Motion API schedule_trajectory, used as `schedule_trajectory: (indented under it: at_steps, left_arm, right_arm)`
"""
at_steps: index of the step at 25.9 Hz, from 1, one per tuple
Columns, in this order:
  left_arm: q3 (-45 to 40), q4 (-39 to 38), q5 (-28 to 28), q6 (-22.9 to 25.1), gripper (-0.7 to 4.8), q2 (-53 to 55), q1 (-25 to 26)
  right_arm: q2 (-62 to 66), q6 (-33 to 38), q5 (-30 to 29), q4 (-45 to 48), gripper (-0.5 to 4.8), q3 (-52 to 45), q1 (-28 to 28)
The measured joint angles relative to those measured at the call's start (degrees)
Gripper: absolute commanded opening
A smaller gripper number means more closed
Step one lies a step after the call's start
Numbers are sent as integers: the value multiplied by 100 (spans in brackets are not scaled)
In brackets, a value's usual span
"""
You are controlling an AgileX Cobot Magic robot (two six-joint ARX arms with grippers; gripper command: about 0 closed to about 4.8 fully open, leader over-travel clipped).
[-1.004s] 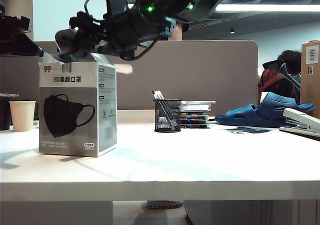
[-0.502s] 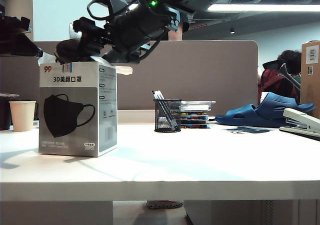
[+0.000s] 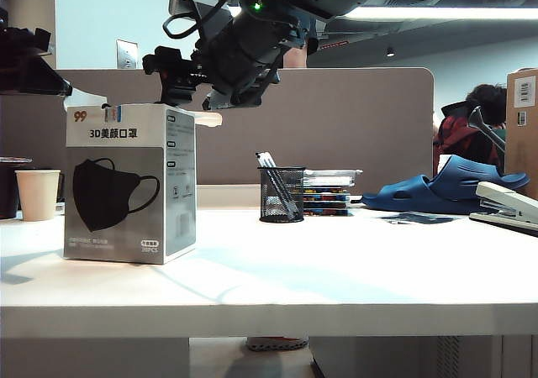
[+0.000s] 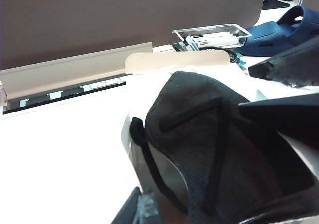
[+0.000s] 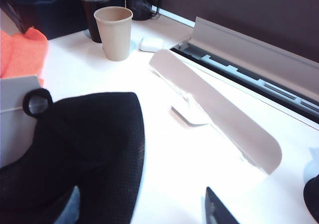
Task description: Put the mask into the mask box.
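Note:
The mask box (image 3: 130,185) stands upright at the table's left, its printed mask picture facing me. In the left wrist view the black mask (image 4: 214,144) lies in the box's open top, one ear loop hanging over the rim. The right wrist view shows the mask (image 5: 84,149) spread below my right gripper (image 5: 147,206), whose jaws are open and wide apart, not gripping it. From outside, my right gripper (image 3: 166,65) hangs just above the box's top right. My left gripper (image 3: 63,84) is at the box's top left, shut (image 4: 139,209); whether it pinches anything is hidden.
A white top flap (image 5: 219,119) sticks out from the box. A paper cup (image 3: 38,193) stands left of it. A mesh pen holder (image 3: 281,193), blue slippers (image 3: 445,189), a stapler (image 3: 508,206) and a brown carton (image 3: 521,126) lie to the right.
My right gripper has moved to the right and slightly down over the box's top, leaving the mask there. The left arm and the box have stayed still.

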Motion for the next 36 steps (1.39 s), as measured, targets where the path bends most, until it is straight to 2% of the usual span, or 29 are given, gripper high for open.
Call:
schedule_trajectory:
  at_steps: [4,9,10,12,13,15,17,20,21,22,25,27,33,34,35,36]
  left_arm:
    - [0,2,2,0,-6,0,0]
    - [0,2,7,0,-6,0,0]
    - [0,2,4,0,-6,0,0]
    - [0,0,4,0,-6,0,0]
    - [0,-2,4,0,-6,0,0]
    - [0,-4,-2,0,-6,0,0]
    - [0,-2,-13,0,-6,0,0]
    - [0,-2,-13,0,-6,0,0]
    - [0,-2,-13,0,-6,0,0]
    - [0,-2,-13,0,-6,0,0]
    - [0,-2,-13,0,-6,0,0]
    - [0,-7,-11,0,-6,0,0]
    - [0,-13,-13,0,-4,0,0]
    - [0,-13,-13,0,24,0,0]
    - [0,-13,-15,0,78,0,0]
    - [0,-13,-13,-2,196,0,0]
  right_arm:
    - [-48,-236,0,-181,269,7,26]
    - [-90,-664,-42,-474,268,33,39]
    - [-92,-669,-179,-476,244,33,39]
    - [-90,-688,-1117,-481,148,24,22]
    - [-79,-684,-1790,-479,138,13,24]
    - [-74,-658,-2433,-470,139,9,61]
    - [-74,-564,-2732,-481,139,9,68]
    - [-129,-540,-2745,-483,208,9,70]
    - [-173,-540,-2699,-485,260,9,70]
    - [-269,-538,-2437,-487,286,9,70]
    - [-463,-533,-2074,-481,286,9,42]
    - [-533,-533,-2026,-511,248,9,-2]
    - [-570,-533,-1996,-1266,247,7,-33]
    - [-570,-533,-1996,-1340,247,7,-33]
    - [-590,-533,-1991,-1416,247,-9,-33]
    - [-623,-533,-1928,-1451,244,-15,-33]
